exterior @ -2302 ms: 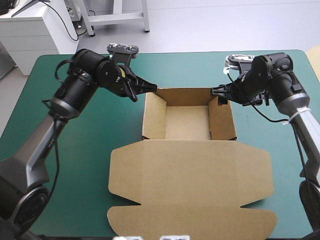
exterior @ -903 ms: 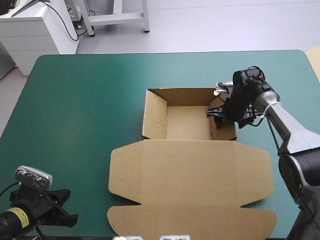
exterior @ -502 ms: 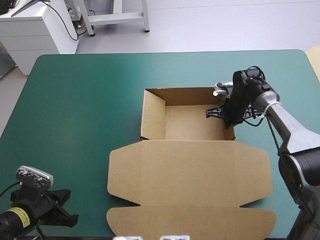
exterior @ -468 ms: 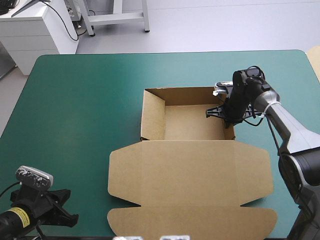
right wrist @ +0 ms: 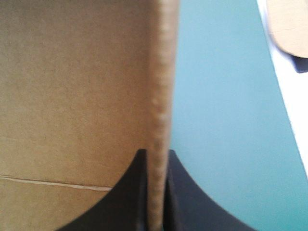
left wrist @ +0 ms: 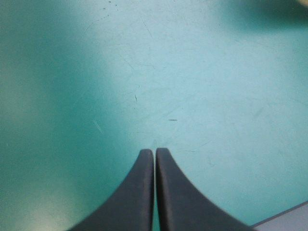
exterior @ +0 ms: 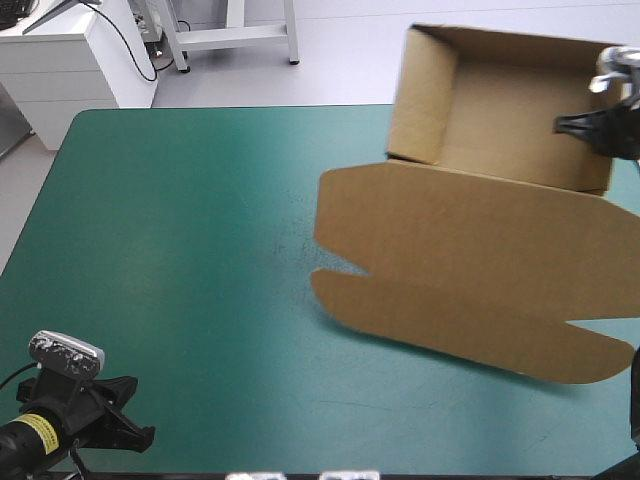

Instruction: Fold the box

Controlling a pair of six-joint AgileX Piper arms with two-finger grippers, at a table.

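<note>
Box (exterior: 480, 200) hung tilted in the air over the far right part of the teal-green cover (exterior: 180, 250), tray open, lid hanging down. I saw the right gripper (exterior: 566, 125) pinching its right wall. The left gripper (left wrist: 154, 153) was pressed together, empty, at the near left corner.

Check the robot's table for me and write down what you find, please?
surface: teal-green table cover, a few faint scratches.
job's things: brown box, held up and tilted, tray open, lid hanging down.
clutter: nothing seen.
hands: right hand shut on the box's side wall; left hand shut, holding nothing, over the cover by the table's near left corner.
cables: black ones at the left arm and by the white cabinet behind the table.
surroundings: another piece of brown board past the table's edge.
</note>
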